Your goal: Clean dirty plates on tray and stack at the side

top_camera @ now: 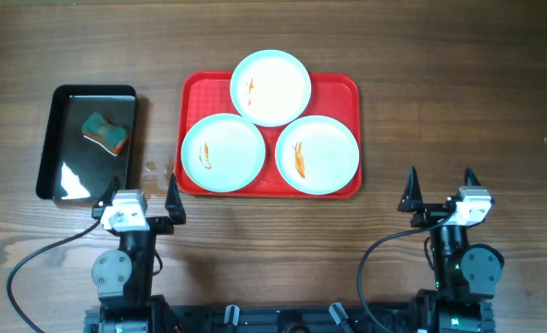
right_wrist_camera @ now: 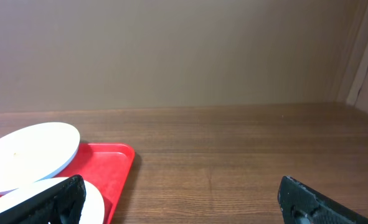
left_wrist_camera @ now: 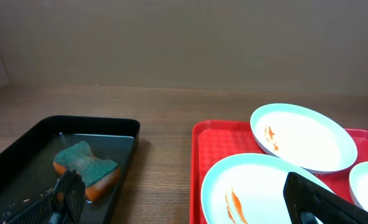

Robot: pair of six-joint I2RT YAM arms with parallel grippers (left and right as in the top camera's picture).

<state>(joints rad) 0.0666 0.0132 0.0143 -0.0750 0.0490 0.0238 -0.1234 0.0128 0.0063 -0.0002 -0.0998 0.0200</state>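
A red tray (top_camera: 340,85) lies mid-table with three white plates on it. The back plate (top_camera: 270,87), the front-left plate (top_camera: 223,153) and the front-right plate (top_camera: 317,154) each carry an orange smear. My left gripper (top_camera: 140,199) is open and empty, near the tray's front-left corner, close to the table's front edge. My right gripper (top_camera: 440,190) is open and empty, to the right of the tray. The left wrist view shows the tray (left_wrist_camera: 199,149) and three smeared plates (left_wrist_camera: 302,135) (left_wrist_camera: 258,190). The right wrist view shows the tray's right corner (right_wrist_camera: 118,158) and two plates (right_wrist_camera: 28,152).
A black glossy tray (top_camera: 60,157) stands at the left with a green-and-orange sponge (top_camera: 105,132) in it; both also show in the left wrist view, tray (left_wrist_camera: 22,155) and sponge (left_wrist_camera: 87,168). Bare wooden table (top_camera: 458,111) lies right of the red tray.
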